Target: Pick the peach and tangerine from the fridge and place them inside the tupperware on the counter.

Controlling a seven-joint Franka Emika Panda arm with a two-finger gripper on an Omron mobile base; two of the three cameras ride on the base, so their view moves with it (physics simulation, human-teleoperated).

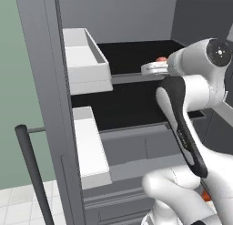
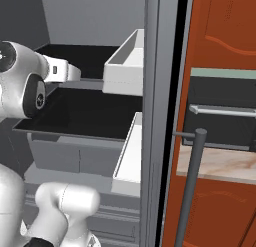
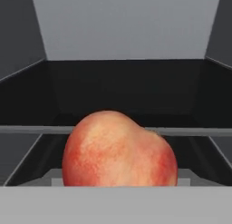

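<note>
Hand view: a round reddish-orange peach with a red blush fills the lower centre of the frame, very close to the camera, with black shelf surfaces of the tall grey fridge behind it. In the left base view a sliver of the same fruit shows right of centre, at the tip of the white arm's hand, level with the upper black shelf.

Tool state: the gripper holds the fruit in front of the shelf's edge. Its jaws have closed on the peach.

Handling judgement: the fruit is likely light, smooth and rounded, so it may roll or slip from a shallow hold. Its flesh would bruise under hard pressure. Best hold is across its widest girth, fingers on opposite flanks.

Clearance: the shelf's front lip crosses the hand view just behind the fruit. In the left base view white door bins stand at upper left, well apart from the hand. Withdrawal room lies toward the lower right of that frame, along the arm's own line.
</note>
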